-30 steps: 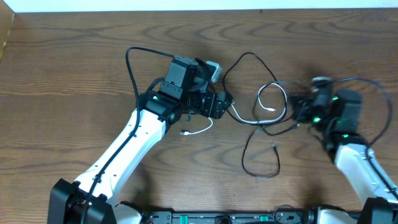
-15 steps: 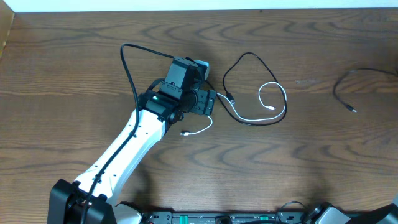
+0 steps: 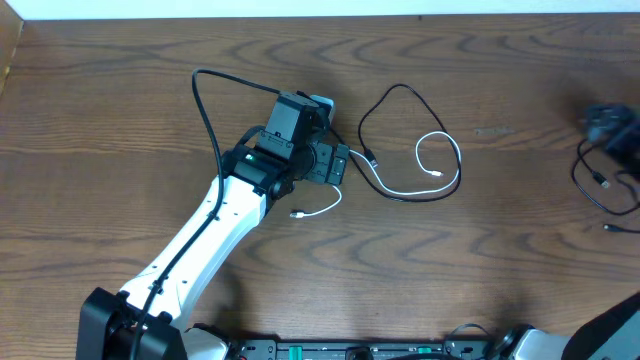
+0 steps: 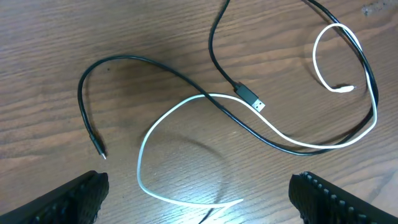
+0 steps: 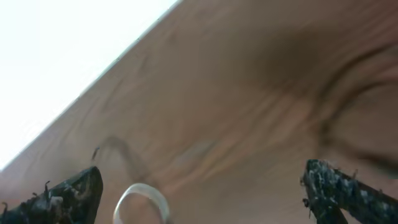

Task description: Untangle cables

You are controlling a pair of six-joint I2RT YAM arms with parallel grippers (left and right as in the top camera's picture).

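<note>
Brown wood-grain bench [image 3: 120, 80] fills the overhead view, w/ a pale wall strip along the top.

Far left: the left arm [image 3: 200, 235] stands on its base at the bottom-left corner and slants up-right to mid-bench. Its wrist is turned so the left pincer [image 3: 342, 163] points right. In the wrist view that pincer's fingers are spread wide, w/ nothing btwn them but wood and cord lying below.

Just right of it is the tangle. The white cord [image 3: 418, 152] has one plug end below the wrist. It runs right, then curls up into a small loop w/ its other plug inside. The black cord [image 3: 400, 88] has a plug just beside the pincer. It arcs up and round outside the white loop, then runs left alongside the white. In the wrist view it crosses the white once and ends in a small tip at far left. Can't tell which lies on top at the crossing.

Handling, as a guess: both cords are light, limp, thin and prob. slick on wood. They'd drag rather than lift clean, and pulling one likely hauls the other along. Best hold is a plug end, which is stiffer and thicker, or a free run away from the crossing. The white's loose end near the left pincer looks handiest.

Far right: a second black cord [image 3: 577, 178] lies well apart from the tangle, near the bench edge. The right pincer [image 3: 610, 125] is a blur near it, arm mostly out of frame. Its smeared wrist view shows fingers wide apart and empty.
</note>
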